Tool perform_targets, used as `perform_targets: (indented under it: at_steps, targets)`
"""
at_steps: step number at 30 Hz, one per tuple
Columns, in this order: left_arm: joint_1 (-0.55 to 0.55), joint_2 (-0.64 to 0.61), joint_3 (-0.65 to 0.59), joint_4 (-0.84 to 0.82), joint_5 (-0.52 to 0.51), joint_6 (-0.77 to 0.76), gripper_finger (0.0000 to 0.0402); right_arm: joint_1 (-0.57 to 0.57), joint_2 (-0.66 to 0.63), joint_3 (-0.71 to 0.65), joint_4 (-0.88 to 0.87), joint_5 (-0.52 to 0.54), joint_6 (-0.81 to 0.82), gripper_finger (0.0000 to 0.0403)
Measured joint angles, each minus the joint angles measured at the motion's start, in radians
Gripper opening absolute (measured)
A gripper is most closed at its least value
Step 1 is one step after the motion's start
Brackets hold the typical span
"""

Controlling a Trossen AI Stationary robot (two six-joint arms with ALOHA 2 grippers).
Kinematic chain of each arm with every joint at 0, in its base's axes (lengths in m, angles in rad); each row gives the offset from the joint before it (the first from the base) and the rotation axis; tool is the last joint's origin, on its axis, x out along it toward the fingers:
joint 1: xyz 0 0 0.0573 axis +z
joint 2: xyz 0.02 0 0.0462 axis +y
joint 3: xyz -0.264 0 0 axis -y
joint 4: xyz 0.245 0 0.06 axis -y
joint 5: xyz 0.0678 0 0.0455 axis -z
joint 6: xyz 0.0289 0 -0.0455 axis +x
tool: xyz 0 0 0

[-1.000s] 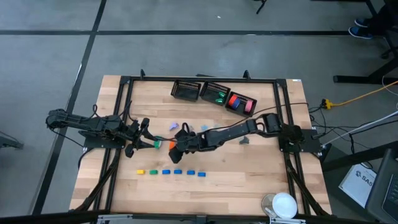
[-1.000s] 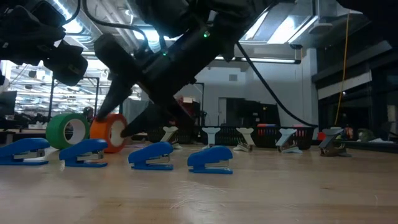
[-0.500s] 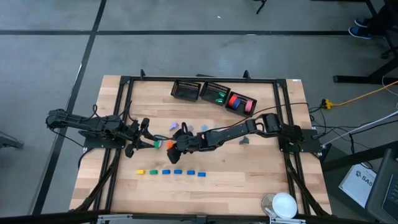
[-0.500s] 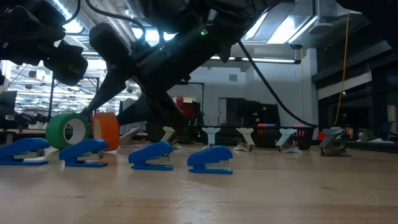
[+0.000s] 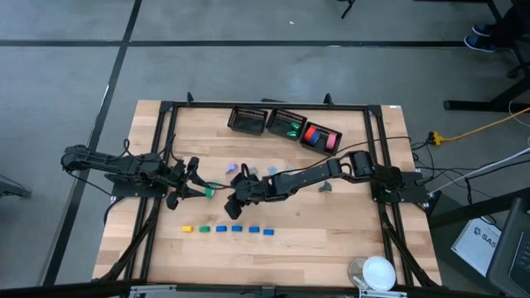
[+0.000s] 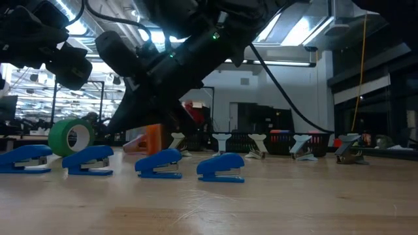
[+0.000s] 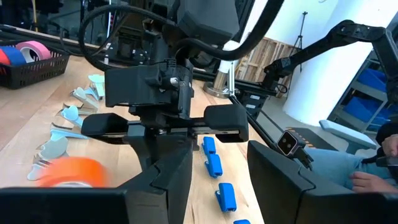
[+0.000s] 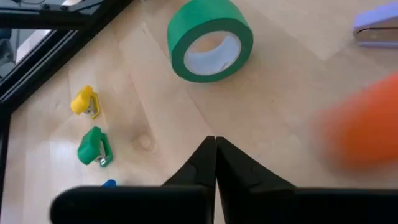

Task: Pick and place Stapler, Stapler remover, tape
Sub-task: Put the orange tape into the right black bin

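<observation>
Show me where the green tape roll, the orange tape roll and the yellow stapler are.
green tape roll (image 8: 209,39): right wrist view, on its outer green band.
orange tape roll (image 6: 153,138): low view, on its orange side.
yellow stapler (image 8: 84,101): right wrist view, on its yellow body.

A robotics lab: a framed wooden surface (image 5: 315,223) on a grey concrete floor (image 5: 248,66), cabling (image 5: 472,131), fluorescent ceiling lights (image 6: 300,29) beyond.
</observation>
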Motion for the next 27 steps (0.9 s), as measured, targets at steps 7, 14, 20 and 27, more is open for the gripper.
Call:
perform_targets:
  at_steps: [7, 14, 20, 27]
  targets:
    - [0.0, 0.0, 0.0, 0.0, 0.0, 0.0, 0.015, -0.007, -0.012, 0.0, -0.005, -0.043, -0.013, 0.0003]
    - [0.0, 0.0, 0.0, 0.0, 0.0, 0.0, 0.015, -0.006, -0.114, 0.0, -0.126, -0.003, -0.083, 0.0002]
    - [0.0, 0.0, 0.0, 0.0, 0.0, 0.0, 0.015, -0.038, -0.198, 0.001, -0.242, 0.032, -0.223, 0.0009]
    - [0.0, 0.0, 0.0, 0.0, 0.0, 0.0, 0.015, -0.102, -0.202, 0.001, -0.323, -0.037, -0.432, 0.0028]
